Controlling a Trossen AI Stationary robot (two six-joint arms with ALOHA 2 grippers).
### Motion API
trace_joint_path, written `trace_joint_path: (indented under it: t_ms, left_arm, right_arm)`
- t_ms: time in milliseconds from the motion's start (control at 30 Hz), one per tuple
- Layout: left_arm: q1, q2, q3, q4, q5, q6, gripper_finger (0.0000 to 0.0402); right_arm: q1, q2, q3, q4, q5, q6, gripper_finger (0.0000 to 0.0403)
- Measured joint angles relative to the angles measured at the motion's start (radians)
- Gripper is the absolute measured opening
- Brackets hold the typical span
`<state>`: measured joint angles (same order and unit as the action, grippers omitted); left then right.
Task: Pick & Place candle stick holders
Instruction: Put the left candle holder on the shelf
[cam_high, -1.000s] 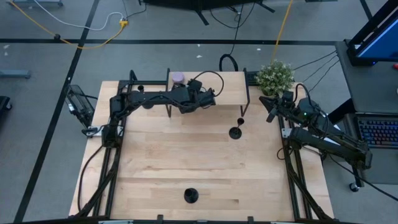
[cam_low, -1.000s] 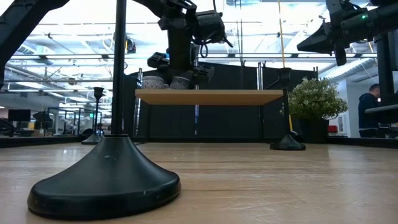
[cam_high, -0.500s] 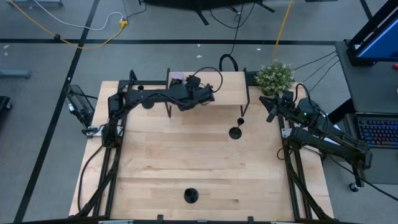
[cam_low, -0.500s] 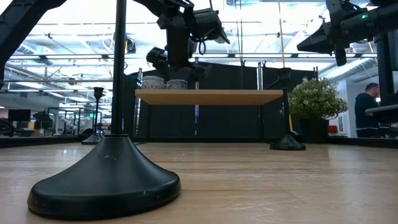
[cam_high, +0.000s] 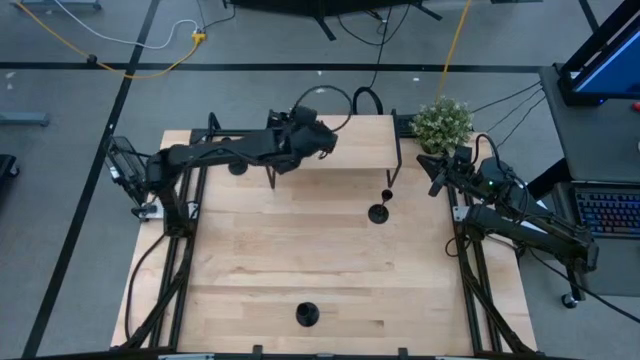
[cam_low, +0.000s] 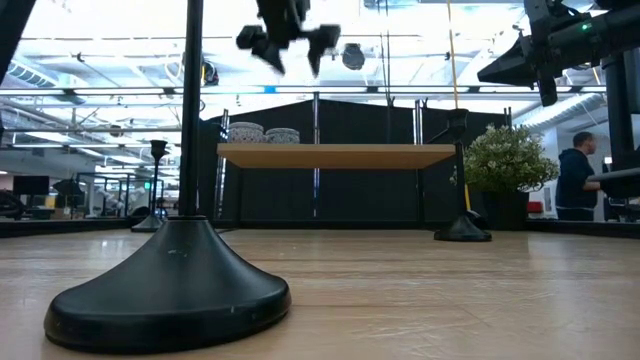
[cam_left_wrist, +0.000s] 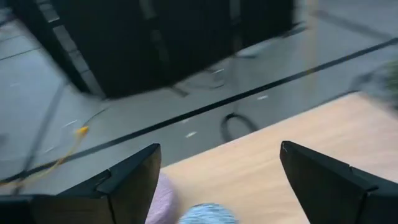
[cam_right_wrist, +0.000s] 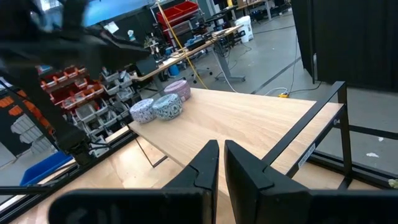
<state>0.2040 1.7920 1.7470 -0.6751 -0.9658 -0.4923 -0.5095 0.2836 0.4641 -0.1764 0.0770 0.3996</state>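
Three black candle stick holders stand on their round bases on the wooden table (cam_high: 260, 270). One (cam_high: 307, 315) (cam_low: 170, 290) is near the front edge. One (cam_high: 379, 211) (cam_low: 462, 228) is right of centre. One (cam_low: 152, 218) is at the far left by the shelf's leg. My left gripper (cam_high: 322, 140) (cam_low: 290, 40) (cam_left_wrist: 217, 180) hangs open, high above the raised shelf (cam_low: 335, 155) and its round tins (cam_low: 264, 133). My right gripper (cam_high: 437, 178) (cam_right_wrist: 221, 168) is shut and empty, held up at the table's right edge.
The raised wooden shelf (cam_high: 360, 145) spans the far middle on black legs. Three round tins (cam_right_wrist: 163, 104) sit at its left end. A potted plant (cam_high: 442, 122) stands at the far right corner. A person (cam_low: 575, 180) is in the room beyond the table.
My left gripper has risen from the level of the tins to well above the shelf, tipping closer to level as it went. It has drifted a little toward the far edge. The tins have stayed on the shelf.
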Motion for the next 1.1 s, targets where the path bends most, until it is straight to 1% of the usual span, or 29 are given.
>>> trace_joint_path:
  t_ms: [67,100,200,267,333,433,500,567,700,833,900,967,1000,1033,1100]
  left_arm:
    - [-0.022,-0.045,0.0,0.075,0.051,0.078,0.032]
    - [-0.03,-0.072,0.0,0.105,0.095,0.11,0.0313]
    - [-0.046,-0.13,0.003,0.176,0.288,0.19,0.0292]
    - [-0.054,-0.155,0.003,0.172,0.408,0.213,0.0279]
    - [-0.063,-0.179,0.002,0.155,0.506,0.218,0.0265]
    - [-0.079,-0.216,0.001,0.097,0.579,0.206,0.0247]
    - [-0.09,-0.241,0.001,0.002,0.577,0.174,0.0237]
    - [-0.101,-0.267,0.001,-0.099,0.554,0.114,0.0227]
    - [-0.123,-0.328,0.001,-0.325,0.418,-0.047,0.0208]
    - [-0.105,-0.379,0.002,-0.613,0.302,-0.283,0.0195]
    - [-0.078,-0.394,0.001,-0.757,0.28,-0.418,0.0191]
    - [-0.037,-0.398,0.001,-0.872,0.276,-0.518,0.0187]
    - [-0.012,-0.399,0.001,-0.905,0.276,-0.545,0.0185]
    - [0.015,-0.399,-0.004,-0.9,0.277,-0.541,0.0184]
    - [0.07,-0.4,-0.011,-0.861,0.31,-0.464,0.0184]
  right_arm:
    - [0.0,0.0,0.0,0.0,0.0,0.0,0.0018]
    - [0.0,0.0,0.0,0.0,0.0,0.0,0.0018]
    - [0.0,0.0,0.0,0.0,0.0,0.0,0.0018]
    - [0.0,0.0,0.0,0.0,0.0,-0.002,0.0018]
    - [0.0,0.0,0.0,0.0,0.0,-0.003,0.0018]
    - [0.0,0.0,0.0,0.005,0.001,-0.001,0.0018]
    - [0.0,0.0,0.0,0.008,0.0,0.0,0.0018]
    - [0.0,0.0,0.0,0.008,0.0,0.0,0.0018]
    - [0.0,0.0,0.0,0.008,0.0,0.0,0.0018]
    - [0.0,0.0,0.0,0.008,0.0,0.0,0.0018]
    - [0.0,0.0,0.0,0.008,0.0,0.003,0.0018]
    - [0.0,0.0,0.0,0.008,0.0,0.011,0.0018]
    - [0.0,0.0,0.0,0.008,0.0,0.012,0.0018]
    - [0.0,0.0,0.0,0.008,0.0,0.012,0.0018]
    - [0.0,0.0,0.0,0.008,0.0,0.016,0.0018]
